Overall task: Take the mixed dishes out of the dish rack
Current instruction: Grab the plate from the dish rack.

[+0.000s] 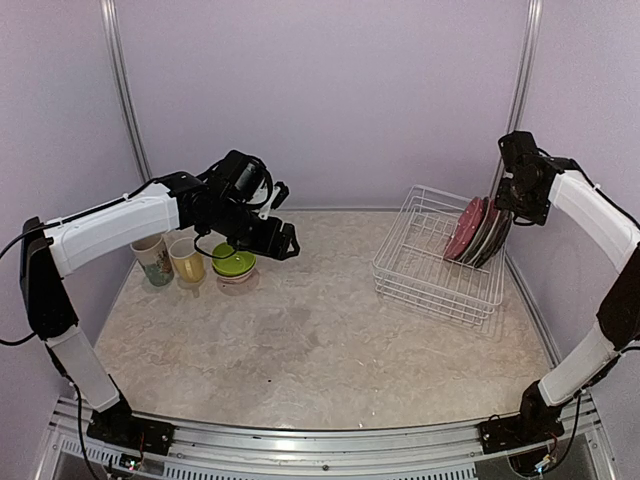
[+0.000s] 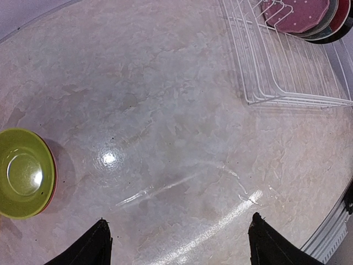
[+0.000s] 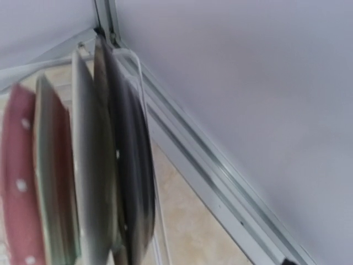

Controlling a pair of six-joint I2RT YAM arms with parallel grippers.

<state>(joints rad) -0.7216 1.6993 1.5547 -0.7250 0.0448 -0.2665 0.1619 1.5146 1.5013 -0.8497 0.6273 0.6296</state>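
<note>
The white wire dish rack [image 1: 437, 262] stands at the right. The pink dotted plate [image 1: 462, 229], the red-teal flower plate [image 1: 478, 232] and the dark plate [image 1: 499, 238] stand upright at its right end. My right gripper [image 1: 514, 205] hangs just above them; its fingers do not show. The right wrist view shows the plates edge-on: pink [image 3: 16, 182], red-teal [image 3: 52, 176], a pale one [image 3: 91, 176], dark [image 3: 132, 182]. My left gripper [image 1: 283, 240] [image 2: 179, 245] is open and empty beside the lime-green bowl [image 1: 233, 263] [image 2: 25, 172], which sits in a red-rimmed bowl. The yellow cup [image 1: 187, 260] and cream mug [image 1: 153, 258] stand to its left.
The rack [image 2: 287, 66] sits close to the right wall rail [image 3: 220, 187]. The back wall is just behind the rack and the left arm.
</note>
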